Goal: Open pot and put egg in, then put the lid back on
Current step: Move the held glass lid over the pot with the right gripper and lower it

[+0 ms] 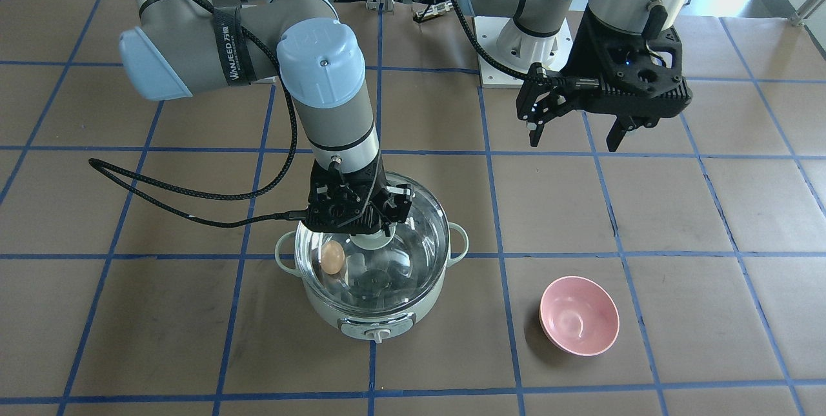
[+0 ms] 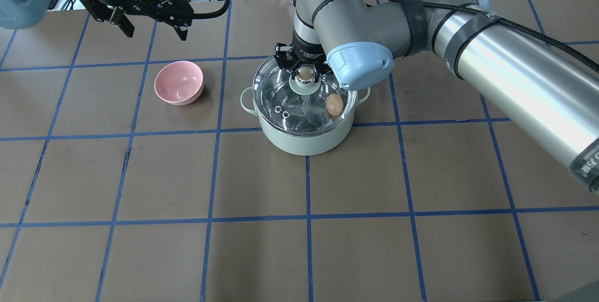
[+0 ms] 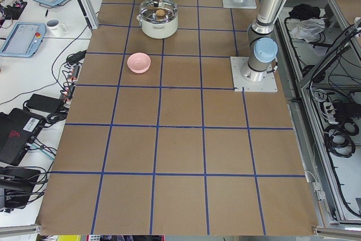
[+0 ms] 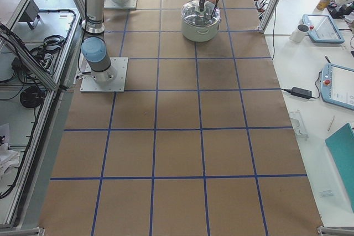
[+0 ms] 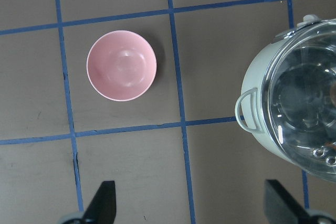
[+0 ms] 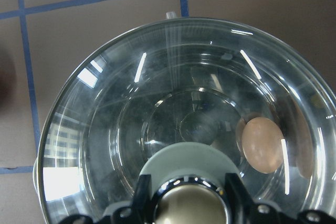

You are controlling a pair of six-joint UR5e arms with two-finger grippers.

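Covering the pot [image 2: 304,140], the lid [image 2: 285,98] was seen seated level on its rim, near the middle of the table [image 2: 374,246]. The egg [image 2: 334,104] was seen through the glass, lying inside the pot against the steel wall on the robot's right. The right gripper [image 6: 188,203] was held straight down over the lid's knob [image 2: 304,73], and its fingers [image 6: 143,198] were drawn in narrow against both sides of the knob, so that the lid was gripped there. The left gripper [image 1: 574,143] was held well above the table, apart from the pot, with its jaws spread wide and nothing between them. A pink bowl [image 2: 179,82] was seen upright on the table on the pot's left side, near the pot but not touching it.
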